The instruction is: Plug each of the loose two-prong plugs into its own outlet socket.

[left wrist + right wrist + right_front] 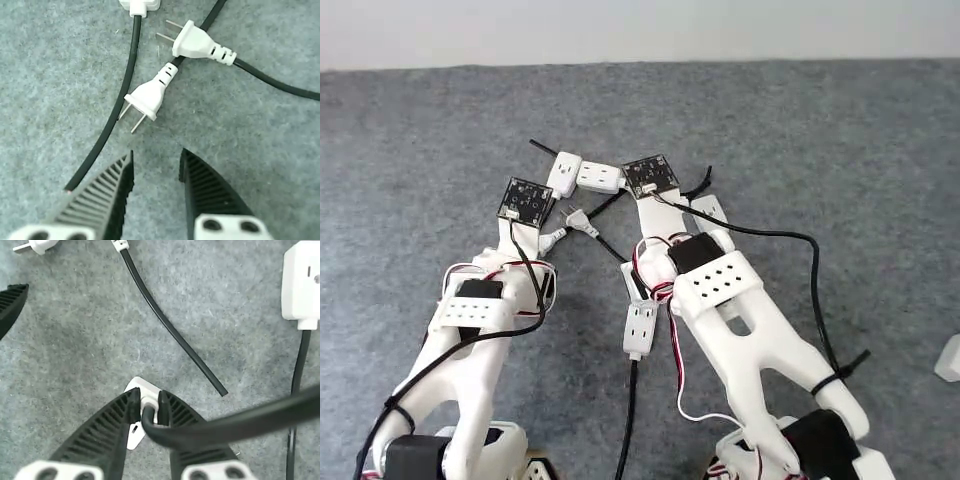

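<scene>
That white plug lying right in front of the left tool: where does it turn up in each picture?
High view: the plug lies beside the left arm.
Left wrist view: the plug is just ahead of the left tool, prongs toward it.
Right wrist view: probably the cut-off plug past the left tool's finger.
Landmark: the left tool.

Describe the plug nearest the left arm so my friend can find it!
On the grey carpet, find the left arm's open end effector. Straight ahead of it lies a white plug, and its two prongs point back at the end effector; the other plug lies farther off, prongs turned sideways.
</scene>
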### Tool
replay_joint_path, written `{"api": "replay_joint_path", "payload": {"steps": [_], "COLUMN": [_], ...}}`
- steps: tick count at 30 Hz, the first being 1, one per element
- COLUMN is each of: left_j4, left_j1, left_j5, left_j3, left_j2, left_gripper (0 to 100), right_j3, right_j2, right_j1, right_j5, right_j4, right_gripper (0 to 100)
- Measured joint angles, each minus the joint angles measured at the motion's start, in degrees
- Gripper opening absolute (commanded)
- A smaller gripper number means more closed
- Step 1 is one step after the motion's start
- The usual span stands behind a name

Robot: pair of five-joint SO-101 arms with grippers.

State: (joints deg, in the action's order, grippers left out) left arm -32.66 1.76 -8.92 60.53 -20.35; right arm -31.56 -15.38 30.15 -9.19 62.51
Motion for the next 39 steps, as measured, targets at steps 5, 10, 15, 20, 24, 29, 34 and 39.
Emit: {"api": "replay_joint_path", "payload": {"steps": [5, 10, 15, 20, 24, 29, 34, 39], "left_j4": [0.0, 0.0, 0.0, 0.0, 0.0, -5.3, -13.7, -23.0], "left_j1": [0.0, 0.0, 0.0, 0.0, 0.0, 0.0, -1.5, -1.8], "left_j5": [0.0, 0.0, -1.3, -2.1, -2.1, -7.3, -19.3, -28.6], "left_j3": [0.0, 0.0, 0.0, 0.0, 0.0, -0.1, -3.1, -10.4], "left_j2": [0.0, 0.0, 0.0, 0.0, 0.0, 0.0, 2.8, 10.8], "left_gripper": [14, 14, 14, 14, 14, 15, 14, 14], "right_j3": [-2.9, -5.3, -5.3, -5.3, -5.3, -5.3, -5.4, -5.4], "right_j2": [-0.2, -0.6, -0.6, -0.6, -0.6, -0.7, -6.2, -15.0], "right_j1": [0.5, 2.8, 3.0, 3.0, 2.2, 1.8, 4.2, 6.6], "right_j5": [-0.4, -1.0, -1.6, -2.8, -3.9, -2.4, 2.9, 8.5], "right_j4": [-3.4, -6.3, -6.8, -8.8, -9.4, -9.5, -6.3, -5.6], "right_gripper": [0.8, 0.8, 0.8, 0.8, 0.8, 0.8, 0.8, 0.8]}}
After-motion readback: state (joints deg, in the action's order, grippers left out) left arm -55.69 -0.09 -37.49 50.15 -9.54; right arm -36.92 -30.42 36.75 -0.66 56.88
